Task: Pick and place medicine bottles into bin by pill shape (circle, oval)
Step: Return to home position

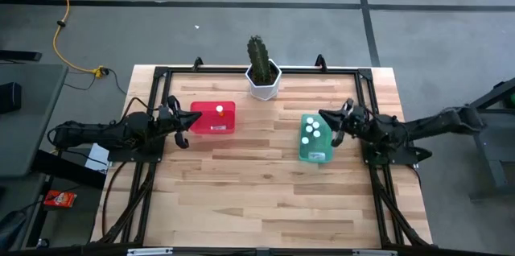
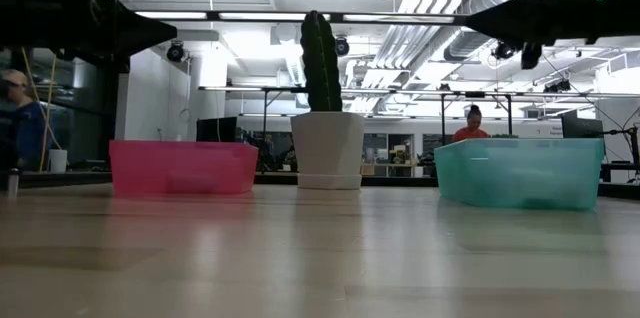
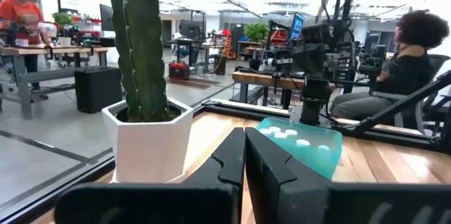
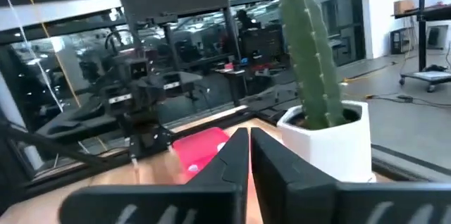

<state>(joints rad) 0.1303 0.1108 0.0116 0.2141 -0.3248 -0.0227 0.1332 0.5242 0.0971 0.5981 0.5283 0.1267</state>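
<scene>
Left end effector [image 1: 193,119] pinched shut and empty, just beside translucent red plastic bin [image 1: 201,108]; right end effector [image 1: 330,121] likewise shut and empty, just beside translucent teal plastic bin [image 1: 304,156]. Tiny white-capped medicine bottles [image 1: 312,131] clustered inside teal bin, one more in red bin, both on pale wooden worktop [image 1: 265,192]. For the return home: retract slowly, stay level, keep clear of bin rims and white hexagonal cactus pot [image 1: 263,83].

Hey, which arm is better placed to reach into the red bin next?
Left. The left pincer, shut, sits beside the red bin; the right pincer is across the table, by the green bin.
</scene>
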